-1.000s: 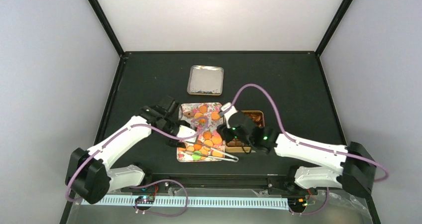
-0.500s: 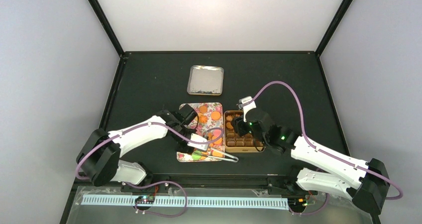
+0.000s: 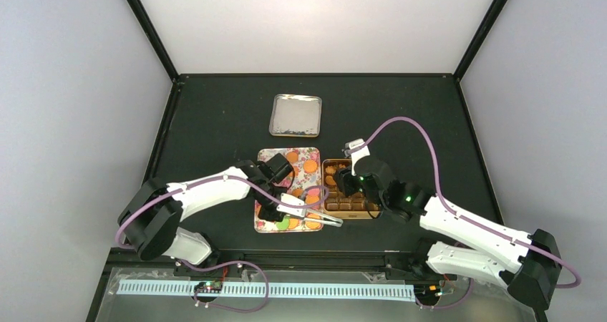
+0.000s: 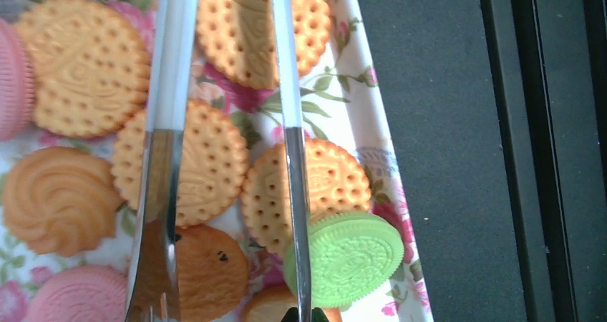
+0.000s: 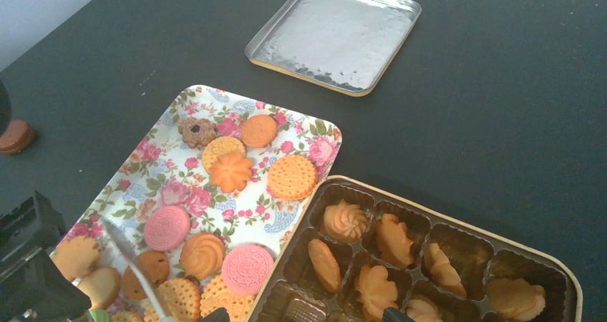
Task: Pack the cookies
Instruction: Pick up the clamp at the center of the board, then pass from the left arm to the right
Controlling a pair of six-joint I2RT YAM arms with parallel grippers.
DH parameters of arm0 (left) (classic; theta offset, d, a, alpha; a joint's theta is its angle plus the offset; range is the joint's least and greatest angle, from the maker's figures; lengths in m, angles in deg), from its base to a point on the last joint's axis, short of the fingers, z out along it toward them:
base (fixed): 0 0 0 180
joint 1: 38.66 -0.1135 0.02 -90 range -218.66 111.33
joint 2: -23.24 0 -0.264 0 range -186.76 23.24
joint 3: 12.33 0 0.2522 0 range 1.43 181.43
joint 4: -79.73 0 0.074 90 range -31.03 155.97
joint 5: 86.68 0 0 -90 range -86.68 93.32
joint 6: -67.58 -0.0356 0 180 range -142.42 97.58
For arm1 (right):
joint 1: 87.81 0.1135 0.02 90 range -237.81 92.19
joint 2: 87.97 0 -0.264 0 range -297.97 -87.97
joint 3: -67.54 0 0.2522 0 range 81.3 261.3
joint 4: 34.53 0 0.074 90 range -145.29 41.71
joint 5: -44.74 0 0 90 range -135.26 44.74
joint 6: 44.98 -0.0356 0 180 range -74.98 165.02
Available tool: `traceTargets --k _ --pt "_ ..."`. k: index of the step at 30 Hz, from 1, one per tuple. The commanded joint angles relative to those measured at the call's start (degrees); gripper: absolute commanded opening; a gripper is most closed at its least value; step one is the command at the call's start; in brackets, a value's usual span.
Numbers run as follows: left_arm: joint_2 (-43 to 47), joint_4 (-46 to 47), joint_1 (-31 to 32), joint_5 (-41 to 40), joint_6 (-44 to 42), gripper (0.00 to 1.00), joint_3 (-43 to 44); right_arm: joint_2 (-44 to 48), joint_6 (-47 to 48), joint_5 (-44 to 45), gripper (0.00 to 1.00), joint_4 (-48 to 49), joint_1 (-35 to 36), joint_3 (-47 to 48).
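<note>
The cookies (image 4: pixel 182 168) looked light, stiff and crumbly, so I judged each should be pinched gently across its rim, since a hard squeeze would likely snap it. Most lay crowded on the floral tray (image 5: pixel 154 150), some overlapping, and several sat in the brown cups of the tin (image 5: pixel 458 229) just beside it. The left gripper (image 3: pixel 275 206) was clamped on the tongs (image 4: pixel 166 86), whose arms straddled a round orange cookie, while the right gripper (image 3: pixel 346 182) hung over the tin, fingers apart and holding nothing; the lid (image 5: pixel 336 36) lay well apart, farther back.
</note>
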Motion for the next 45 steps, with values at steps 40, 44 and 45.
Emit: traceTargets --k 40,44,45 --pt "8.1 46.0 -28.4 64.4 76.1 0.01 27.4 10.4 -3.5 -12.1 0.95 38.4 -0.7 -0.5" --pt "8.2 40.3 -28.5 64.4 72.3 0.02 28.6 7.2 -4.3 -12.8 0.99 48.8 -2.5 -0.8" --pt "8.3 38.6 -28.4 64.3 70.5 0.02 28.8 6.3 -5.2 -13.5 1.00 50.0 -3.3 -0.4"
